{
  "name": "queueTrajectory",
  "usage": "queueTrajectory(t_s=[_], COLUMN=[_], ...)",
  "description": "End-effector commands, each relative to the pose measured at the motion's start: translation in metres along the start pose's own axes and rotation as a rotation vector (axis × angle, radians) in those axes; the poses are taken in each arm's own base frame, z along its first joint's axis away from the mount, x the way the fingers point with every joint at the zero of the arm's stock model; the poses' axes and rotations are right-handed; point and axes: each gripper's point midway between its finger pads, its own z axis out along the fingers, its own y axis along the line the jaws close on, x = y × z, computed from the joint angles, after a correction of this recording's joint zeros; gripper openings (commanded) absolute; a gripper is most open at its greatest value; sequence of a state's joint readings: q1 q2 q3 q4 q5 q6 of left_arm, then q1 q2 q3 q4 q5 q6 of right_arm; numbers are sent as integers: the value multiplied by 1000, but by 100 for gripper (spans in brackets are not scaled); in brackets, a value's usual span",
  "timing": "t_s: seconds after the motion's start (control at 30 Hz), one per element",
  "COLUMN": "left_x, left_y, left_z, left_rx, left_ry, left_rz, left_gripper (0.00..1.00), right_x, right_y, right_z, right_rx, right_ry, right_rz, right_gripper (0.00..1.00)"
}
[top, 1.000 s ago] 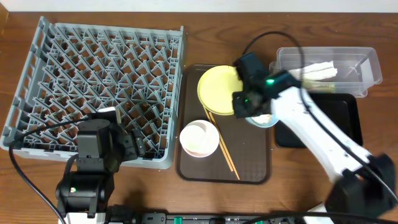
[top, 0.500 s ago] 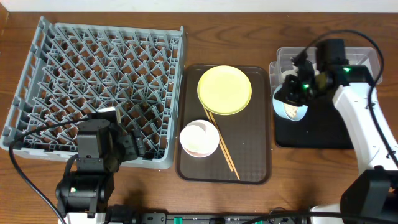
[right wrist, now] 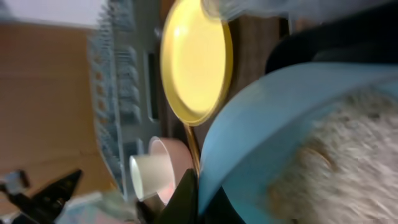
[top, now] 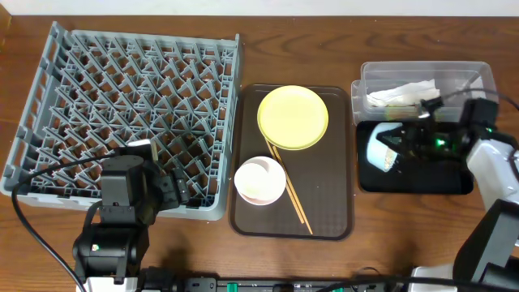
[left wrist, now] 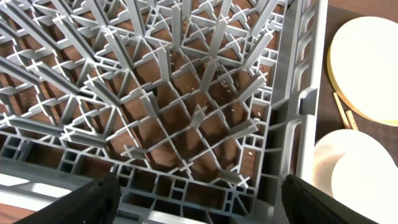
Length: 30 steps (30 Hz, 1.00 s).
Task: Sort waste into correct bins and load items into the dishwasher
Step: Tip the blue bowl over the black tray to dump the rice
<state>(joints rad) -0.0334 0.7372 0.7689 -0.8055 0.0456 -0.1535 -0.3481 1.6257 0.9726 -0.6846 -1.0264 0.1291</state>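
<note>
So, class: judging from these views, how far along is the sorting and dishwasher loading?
Done: the napkin lies in the clear tub. In hand: the right tool holds the light blue bowl tipped over the black tray. Left: yellow plate, white-pink bowl and chopsticks sit on the brown tray; the rack holds no dishes.

I am working over a brown wood-grain worktop (top: 389, 231) spreading beneath my right gripper (top: 399, 146); a pale wall strip (top: 284, 5) is running well beyond it.
</note>
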Motion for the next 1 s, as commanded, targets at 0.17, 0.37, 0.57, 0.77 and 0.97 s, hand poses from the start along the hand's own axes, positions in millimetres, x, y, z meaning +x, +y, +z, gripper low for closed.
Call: queueTrajectory(t_s=[0.17,0.37,0.57,0.77,0.97], left_x=[-7,-7,-7,-7,-7], left_y=[1,1,1,1,1], left_z=[-5,-5,-5,-5,-5], left_rx=[-6,-6,-6,-7,-7], left_ry=[-21,-21,-21,-20,-20], left_rz=[-5,-5,-5,-5,-5], left_gripper=[86,86,86,86,86], right_x=[-4,-18,-40,-52,-41], right_y=[6,1,-13,-29,-8], right_z=[-20,-41,-72,-97,-93], right_rx=[-274,-332,-339,-337,-459], right_ry=[-82,-149,-256,-339,-230], right_rz=[120,178,252,335,448], right_gripper=[1,1,1,1,1])
